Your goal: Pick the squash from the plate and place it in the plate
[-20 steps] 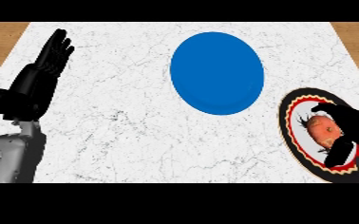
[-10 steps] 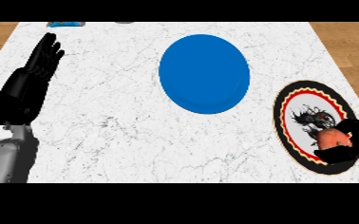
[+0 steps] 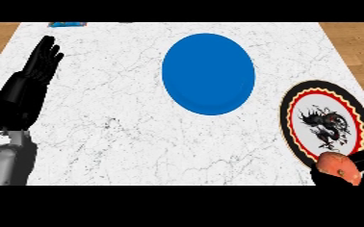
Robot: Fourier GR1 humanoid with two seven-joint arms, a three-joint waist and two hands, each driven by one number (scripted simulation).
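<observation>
At lower right of the frame, the right hand (image 3: 328,177) curls round the squash (image 3: 340,165), an orange-red, speckled lump overlapping the lower rim of the black dragon plate (image 3: 293,107). Blue plate (image 3: 208,74): centre. Left hand (image 3: 32,79): fingers straight, left edge.

A white marbled surface (image 3: 107,125) carries a plain blue plate (image 3: 207,74) near its middle. A dark plate with a red-and-yellow rim and a dragon figure (image 3: 320,120) lies well apart at the right edge. A small blue object (image 3: 68,24) sits at the far left corner.
</observation>
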